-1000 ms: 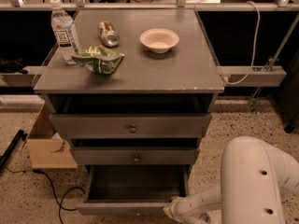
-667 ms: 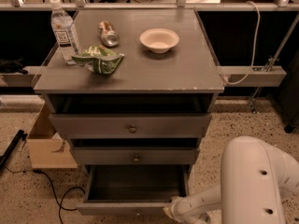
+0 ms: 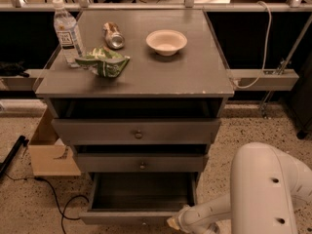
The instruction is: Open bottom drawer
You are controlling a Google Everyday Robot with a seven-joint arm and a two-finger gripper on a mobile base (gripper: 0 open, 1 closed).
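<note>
Grey cabinet (image 3: 136,77), three drawers: its bottom drawer (image 3: 141,194), the lowest, stands pulled well out from the cabinet's foot, inside showing. The white arm (image 3: 265,189) bulks low to the cabinet's right, bent at a rounded elbow, with a slim forearm stretched leftward and nearly level. The gripper (image 3: 173,223) sits at the right end of that drawer's front panel, touching or just beside it. Whether it is open or closed cannot be told.

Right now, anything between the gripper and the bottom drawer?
Nothing shows in the camera view: the gripper sits low, right at the right end of the front of the pulled-out bottom drawer.
</note>
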